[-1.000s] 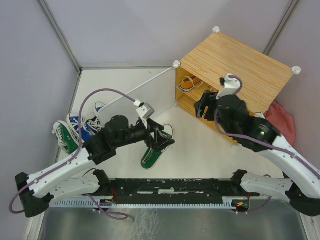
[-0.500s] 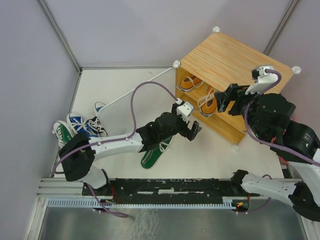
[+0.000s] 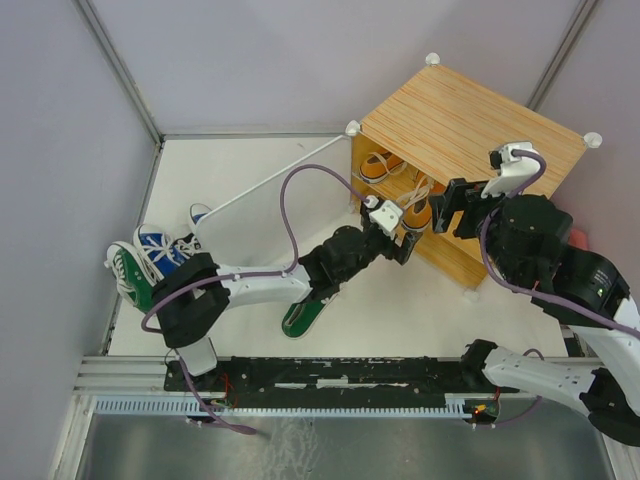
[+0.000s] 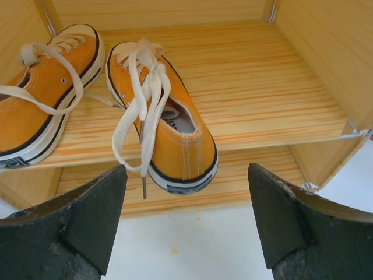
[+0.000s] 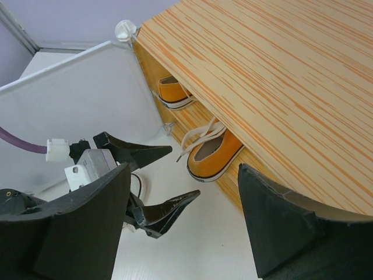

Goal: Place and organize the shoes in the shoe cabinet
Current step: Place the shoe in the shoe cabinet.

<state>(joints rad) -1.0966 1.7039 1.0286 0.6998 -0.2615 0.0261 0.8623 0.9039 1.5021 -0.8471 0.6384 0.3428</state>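
The shoe cabinet [image 3: 470,140] stands at the back right, its door panel [image 3: 290,195] swung open. Two orange shoes [image 3: 375,165] [image 3: 418,210] sit on its inner shelf, heels outward; the left wrist view shows them side by side [image 4: 169,125] [image 4: 41,99]. My left gripper [image 3: 405,240] [image 4: 185,192] is open and empty just in front of the shelf, facing the right-hand orange shoe. My right gripper [image 3: 455,205] [image 5: 180,175] is open and empty above the cabinet's front edge. One green shoe [image 3: 305,315] lies on the floor under the left arm.
A green [image 3: 125,270], a blue [image 3: 155,248] and a black shoe [image 3: 195,245] cluster by the left wall. The left gripper's fingers [image 5: 134,153] lie below the right gripper. A black rail [image 3: 330,375] runs along the near edge.
The left gripper moved from the green shoe on the floor to the cabinet opening. The right gripper drew back and up from the shelf, where a second orange shoe now shows.
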